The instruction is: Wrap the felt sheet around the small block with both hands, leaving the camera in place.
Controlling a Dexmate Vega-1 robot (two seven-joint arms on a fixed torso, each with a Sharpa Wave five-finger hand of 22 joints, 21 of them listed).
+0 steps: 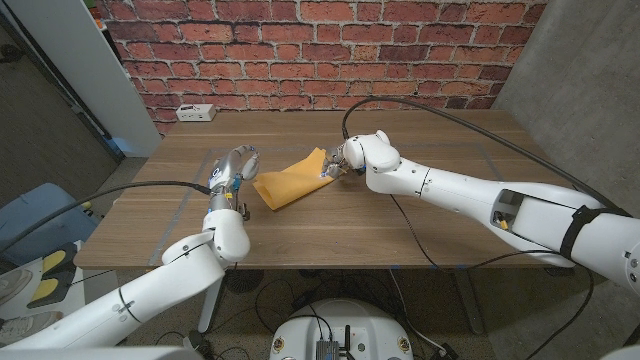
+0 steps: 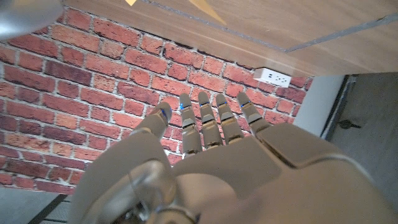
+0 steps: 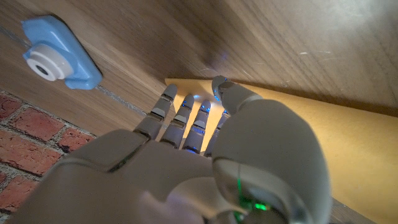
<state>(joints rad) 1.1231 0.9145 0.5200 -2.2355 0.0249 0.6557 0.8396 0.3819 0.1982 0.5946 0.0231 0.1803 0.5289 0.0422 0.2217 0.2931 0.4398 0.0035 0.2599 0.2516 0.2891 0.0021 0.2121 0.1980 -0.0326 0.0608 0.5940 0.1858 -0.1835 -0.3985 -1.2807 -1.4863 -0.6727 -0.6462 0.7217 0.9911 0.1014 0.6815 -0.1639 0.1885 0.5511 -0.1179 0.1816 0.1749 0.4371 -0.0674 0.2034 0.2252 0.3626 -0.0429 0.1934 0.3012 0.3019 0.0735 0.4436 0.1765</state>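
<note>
Mustard-yellow felt sheet (image 1: 291,179) near the middle of the wooden desk (image 1: 420,230), folded into a flat elongated shape, long axis running diagonally from the near-left end toward the far-right end by the right hand (image 1: 338,163); block presumably hidden under or inside the fold, not visible. Right hand at the sheet's far-right end, arm stretched in low over the desk from the right, wrist bent toward the felt; fingers (image 3: 186,115) extended close together and pointing down at the sheet's edge in the right wrist view, tips on or just above the yellow fabric (image 3: 348,155); impossible to tell whether anything is actually pinched. Left hand (image 1: 232,168) just beside the sheet's near-left end, raised above the desk surface on a roughly level forearm, palm on edge, apparently not touching the felt; in the left wrist view, fingers (image 2: 214,118) straight and slightly spread, holding nothing, brick wall (image 2: 74,99) beyond them. Small blue camera (image 3: 56,53) with white round lens lying on the wood, well apart from the sheet, seen in the right wrist view. White power strip (image 1: 195,112) at the far left edge of the desk by the wall. Black cable (image 1: 420,105) arcing over the right arm
</note>
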